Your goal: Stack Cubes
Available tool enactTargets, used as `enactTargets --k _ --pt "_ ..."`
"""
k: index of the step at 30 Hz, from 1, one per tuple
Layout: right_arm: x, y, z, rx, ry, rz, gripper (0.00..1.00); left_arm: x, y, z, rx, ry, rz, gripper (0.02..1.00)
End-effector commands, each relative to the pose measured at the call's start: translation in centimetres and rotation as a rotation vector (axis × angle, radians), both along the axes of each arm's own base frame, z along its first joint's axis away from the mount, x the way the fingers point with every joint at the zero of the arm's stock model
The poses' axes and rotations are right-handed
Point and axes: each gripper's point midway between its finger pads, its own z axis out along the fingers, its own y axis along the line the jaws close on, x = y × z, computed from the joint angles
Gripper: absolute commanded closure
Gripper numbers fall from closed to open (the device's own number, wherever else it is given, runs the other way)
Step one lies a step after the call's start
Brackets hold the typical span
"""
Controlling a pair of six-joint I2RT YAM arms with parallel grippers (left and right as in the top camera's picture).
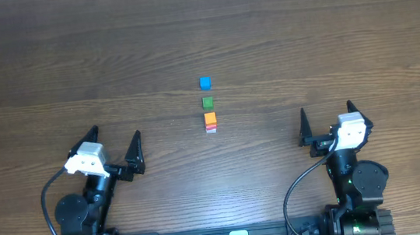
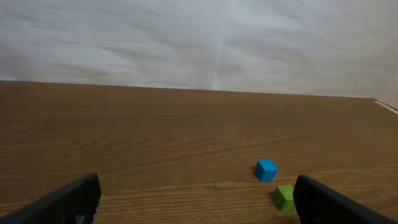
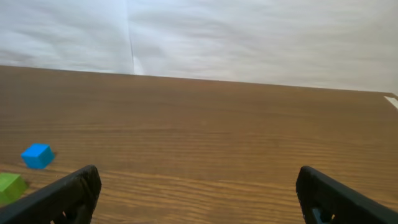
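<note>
Both tools spread (left tool point(image 1: 114, 135), right tool point(image 1: 326, 111)), wrists catch blue point(image 2: 265, 170), green point(image 2: 283, 196) cube from low down

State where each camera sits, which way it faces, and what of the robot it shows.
Top view: overhead, looking down on the table; shows left gripper, right gripper.
Left wrist view: low, facing across the table to a wall; own fingers.
Right wrist view: likewise; own fingers.
Shared: blue cube, green cube.

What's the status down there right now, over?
Left gripper and right gripper open, empty. Blue cube, green cube, orange cube in a row, apart, ungrasped. No obstacle in between.
</note>
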Motion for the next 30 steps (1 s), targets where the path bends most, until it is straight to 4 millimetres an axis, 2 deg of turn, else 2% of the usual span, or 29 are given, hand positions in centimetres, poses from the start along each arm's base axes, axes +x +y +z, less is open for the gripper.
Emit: enactTargets --k 1,7,11,16,21,26,30 --pt "0.0 -0.5 1.8 0.146 -0.076 -0.033 0.007 -0.1 -0.3 -0.1 0.011 -0.004 -0.015 0.02" --pt "0.3 -0.5 3.3 0.177 -0.068 -0.03 0.009 -0.1 -0.3 -0.1 0.011 -0.004 -0.015 0.02" --pt "1.5 -0.5 5.7 0.18 0.025 -0.037 0.007 -0.1 -0.3 -0.1 0.011 -0.004 -0.015 0.02" --pt "4.5 -0.5 8.6 0.195 0.237 -0.042 0.007 -0.1 -0.3 -0.1 0.011 -0.004 -0.015 0.02" --pt "7.8 0.1 10.3 0.199 0.428 -0.032 0.007 -0.1 -0.3 -0.1 0.011 -0.004 -0.015 0.02" --pt "11.4 3.0 10.8 0.219 0.602 0.012 0.009 -0.1 -0.3 -0.1 0.011 -0.004 -0.015 0.02" --pt "13.1 6.7 8.8 0.187 0.81 0.003 0.007 -0.1 -0.3 -0.1 0.011 -0.004 -0.015 0.023"
